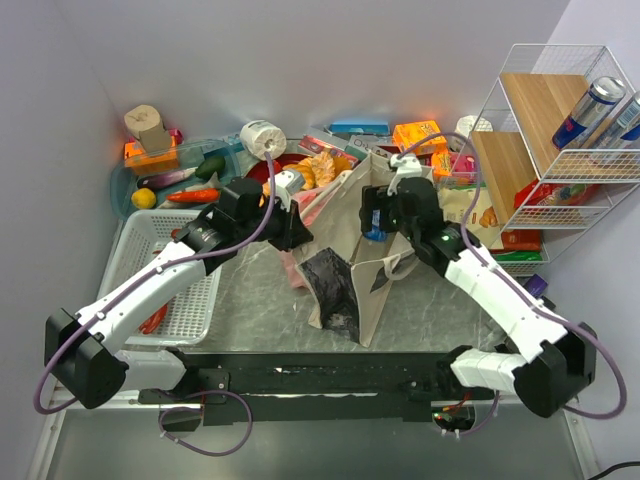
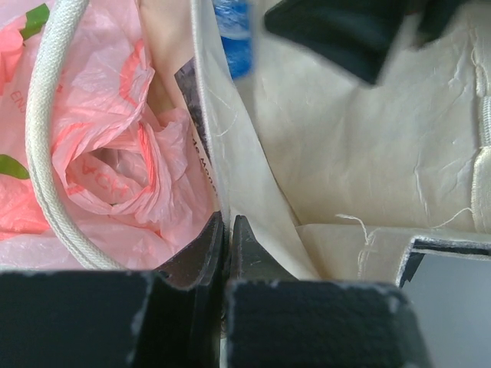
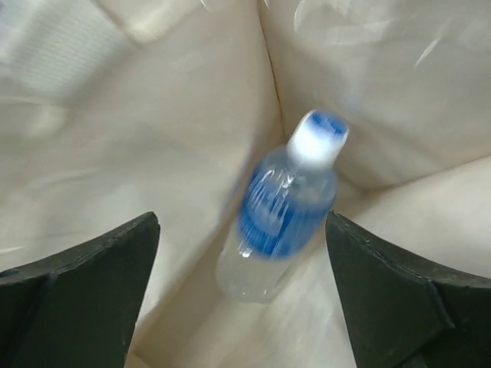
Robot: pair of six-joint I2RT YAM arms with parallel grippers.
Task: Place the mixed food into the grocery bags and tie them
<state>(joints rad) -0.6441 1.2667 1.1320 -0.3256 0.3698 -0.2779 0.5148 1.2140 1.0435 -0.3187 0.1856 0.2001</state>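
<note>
The beige canvas tote stands open at the table's middle, with the pink plastic bag crumpled against its left side. My left gripper is shut on the tote's rim, the cloth pinched between its jaws. My right gripper hangs over the tote's mouth, open. Below it a blue-labelled bottle shows blurred inside the tote, touching neither finger. The left wrist view also catches the bottle and the pink bag. A lemon, red pepper, cucumber and eggplant lie at back left.
A white basket sits under the left arm. Breads and small boxes line the back wall. A wire rack at the right holds cans. Two paper rolls stand at the back.
</note>
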